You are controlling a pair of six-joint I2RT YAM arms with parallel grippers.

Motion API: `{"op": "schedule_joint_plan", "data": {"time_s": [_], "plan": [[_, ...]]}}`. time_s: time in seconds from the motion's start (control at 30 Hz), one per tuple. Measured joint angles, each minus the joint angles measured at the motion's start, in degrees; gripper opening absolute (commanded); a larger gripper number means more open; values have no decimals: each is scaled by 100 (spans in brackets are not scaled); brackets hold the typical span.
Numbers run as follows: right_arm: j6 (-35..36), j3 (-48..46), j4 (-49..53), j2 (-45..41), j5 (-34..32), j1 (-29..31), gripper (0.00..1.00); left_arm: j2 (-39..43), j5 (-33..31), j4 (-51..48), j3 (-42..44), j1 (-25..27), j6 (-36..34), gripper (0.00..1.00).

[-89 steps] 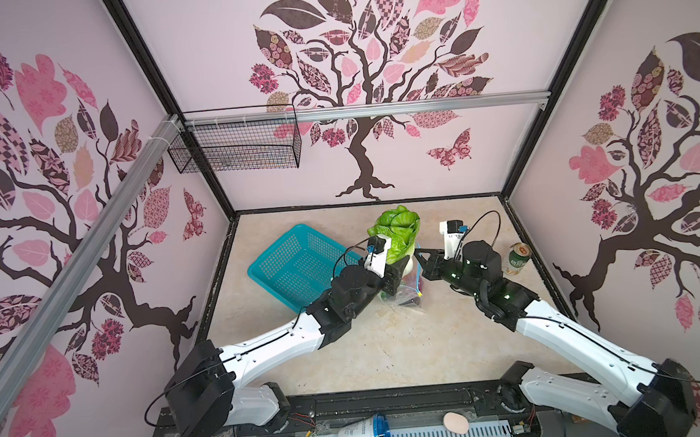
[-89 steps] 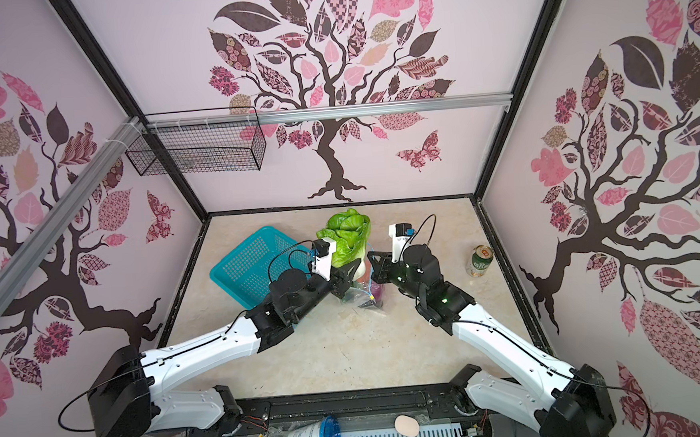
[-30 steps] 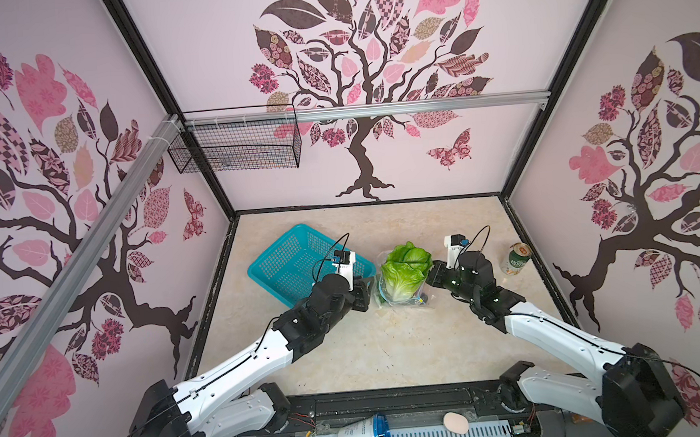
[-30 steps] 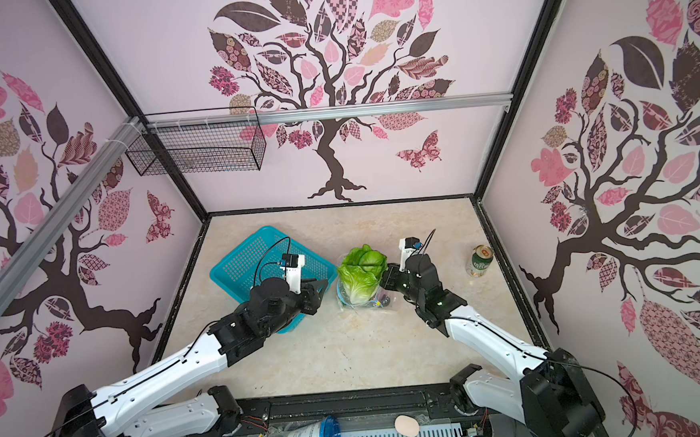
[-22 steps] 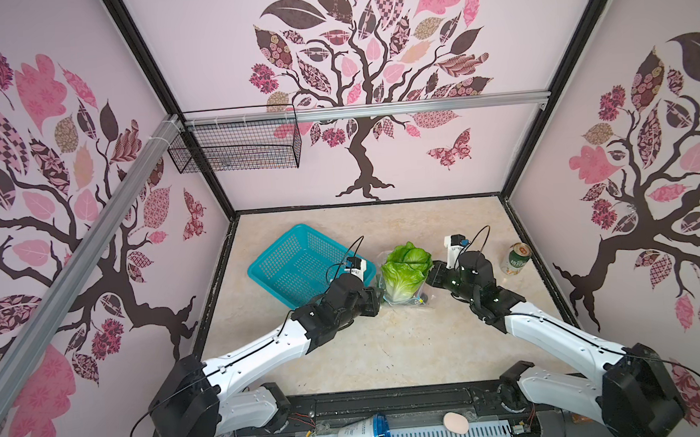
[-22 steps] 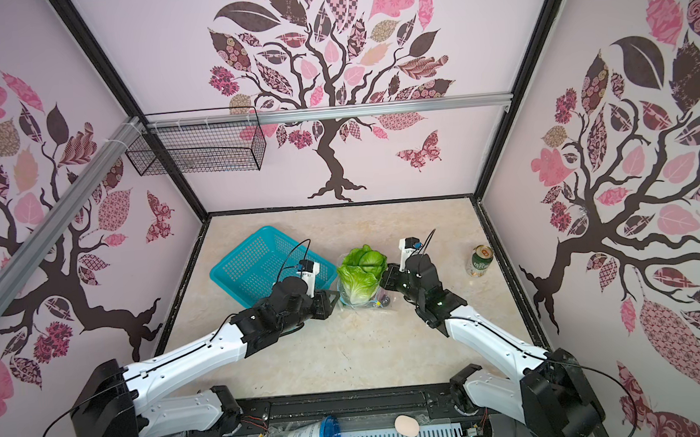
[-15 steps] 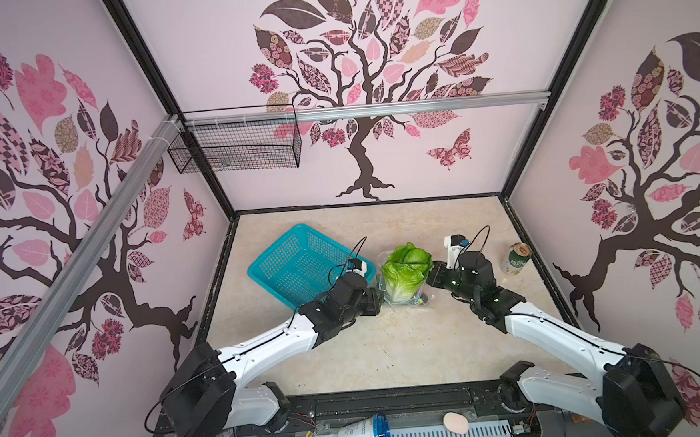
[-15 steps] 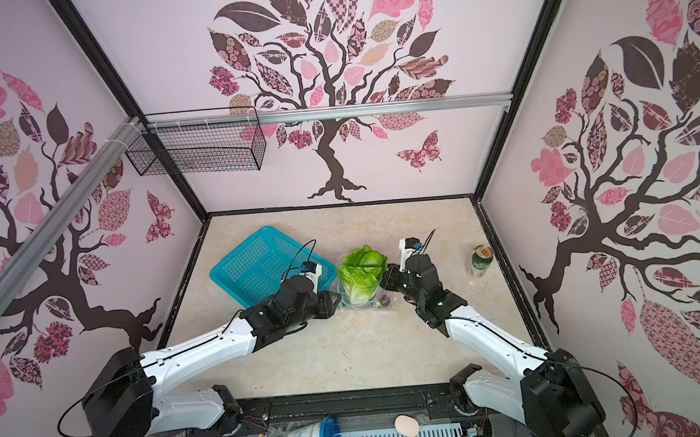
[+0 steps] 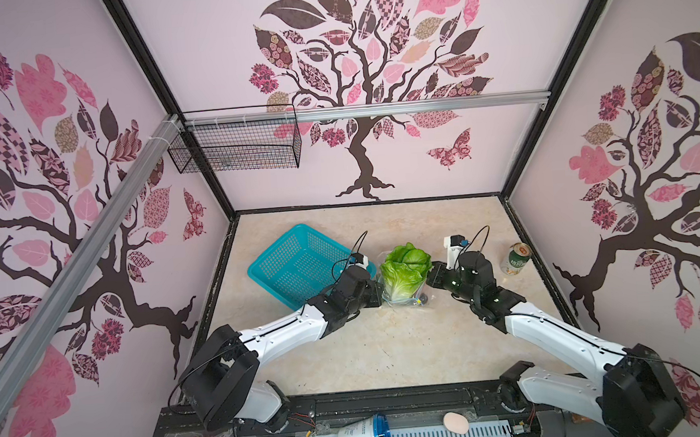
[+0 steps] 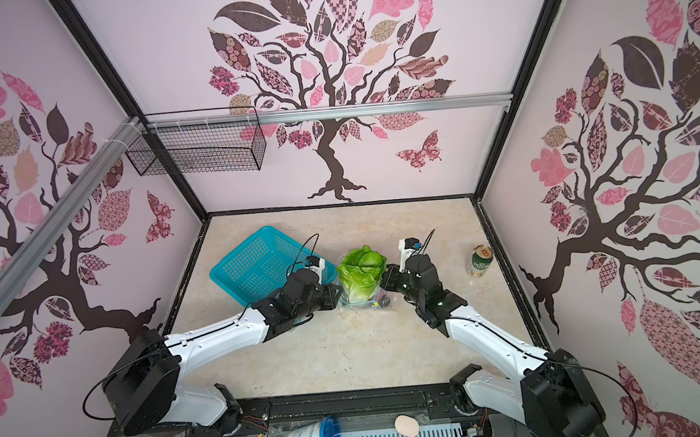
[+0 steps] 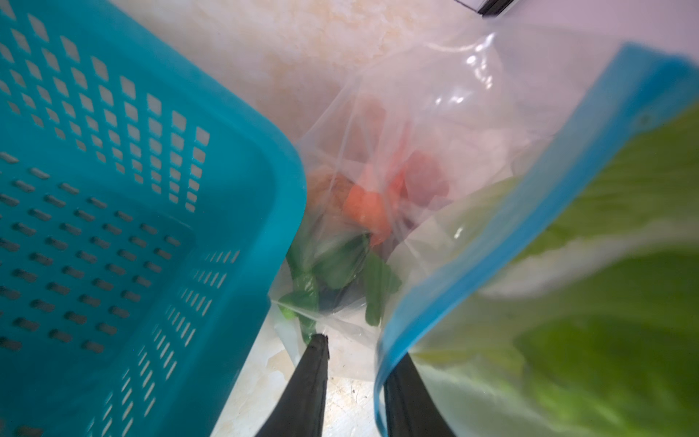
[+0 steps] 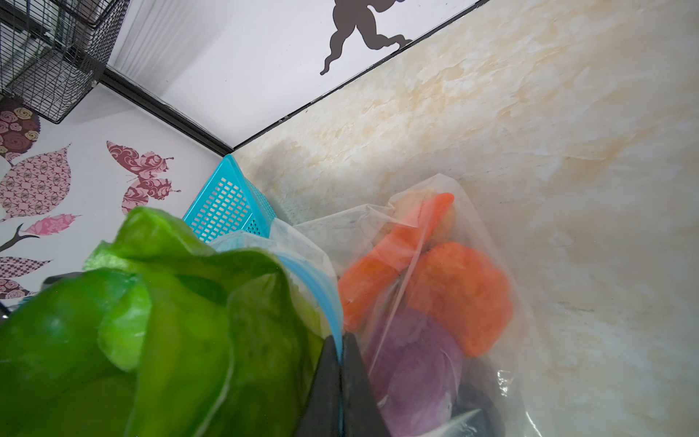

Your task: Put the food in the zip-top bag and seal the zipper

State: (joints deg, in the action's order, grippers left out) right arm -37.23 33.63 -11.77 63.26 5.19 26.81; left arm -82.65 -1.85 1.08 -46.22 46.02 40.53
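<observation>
zip-top bag stood mid-way across the surface, lettuce poking out; right tool pinched tight on the zipper, left tool narrowly parted around it.

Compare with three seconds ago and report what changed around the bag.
The lettuce moved toward the front and now stands in the mouth of the zip-top bag, leaves sticking out. The left gripper drew back over the basket, then returned to the zipper edge, fingers straddling it, not yet clamped. Unchanged: the right gripper stays shut on the zipper's opposite side; basket and can unmoved.
</observation>
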Motion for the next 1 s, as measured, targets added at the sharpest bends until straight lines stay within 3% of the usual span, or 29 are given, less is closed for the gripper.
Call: {"op": "schedule_joint_plan", "data": {"time_s": [0.1, 0.43, 0.73, 1.0], "plan": [[11, 0, 2, 0, 0, 0, 0, 0, 55, 61, -120, -4, -26, 0], [367, 260, 549, -313, -55, -11, 0, 422, 258, -184, -269, -9, -212, 0], [927, 1110, 1169, -931, -105, -13, 0, 1165, 192, -879, -1137, -9, -734, 0], [1204, 1388, 1311, -1303, 227, -15, 0, 1475, 87, -1040, -1386, -9, -988, 0]]}}
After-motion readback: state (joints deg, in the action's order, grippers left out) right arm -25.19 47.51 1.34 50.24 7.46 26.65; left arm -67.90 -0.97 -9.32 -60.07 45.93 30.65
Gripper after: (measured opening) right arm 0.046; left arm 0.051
